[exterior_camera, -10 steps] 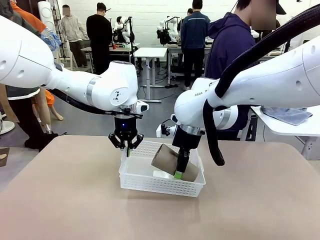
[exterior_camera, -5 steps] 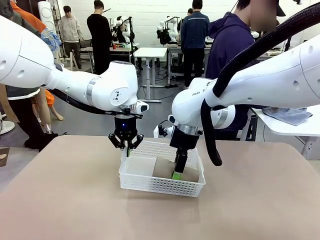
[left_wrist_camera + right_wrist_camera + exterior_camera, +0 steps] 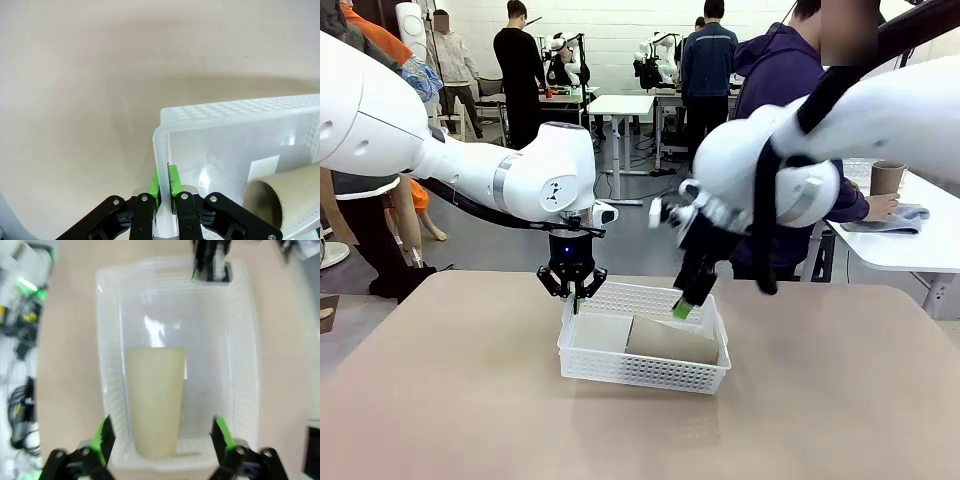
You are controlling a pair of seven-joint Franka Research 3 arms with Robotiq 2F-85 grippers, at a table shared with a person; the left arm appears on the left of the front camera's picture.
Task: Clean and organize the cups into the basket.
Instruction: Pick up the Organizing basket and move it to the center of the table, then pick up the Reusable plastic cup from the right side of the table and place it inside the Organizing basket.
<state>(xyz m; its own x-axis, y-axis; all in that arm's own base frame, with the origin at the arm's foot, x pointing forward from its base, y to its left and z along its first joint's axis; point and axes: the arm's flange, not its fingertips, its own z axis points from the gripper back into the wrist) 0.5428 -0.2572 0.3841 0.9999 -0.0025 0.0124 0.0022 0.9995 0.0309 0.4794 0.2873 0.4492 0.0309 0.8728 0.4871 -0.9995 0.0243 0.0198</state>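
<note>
The left claw is clamping shut on the rim of the shallow rectangular white plastic basket with perforated grid walls, at the basket's far left corner. In the left wrist view the left claw is pinching the basket's thin wall between its green pads, one pad inside and one outside. The basket is sitting on the plain beige worktop. A tall tapered matte tan-brown cup is lying on its side on the basket's floor, in the basket's right half. Its wide open mouth is facing the end that the left claw is gripping, and the left wrist view shows the same cup just inside the basket's near wall. The right claw is hanging above the basket's right half, clear of the cup, with its jaws spread wide and nothing between them. In the right wrist view the right claw is looking straight down on the cup and the basket, its green fingers apart on either side of the cup's narrow end. Well away from the basket, beyond it and to its right, a second tan-brown cup is held upright in a person's hand over a white worktop, beside a grey-blue cloth.
</note>
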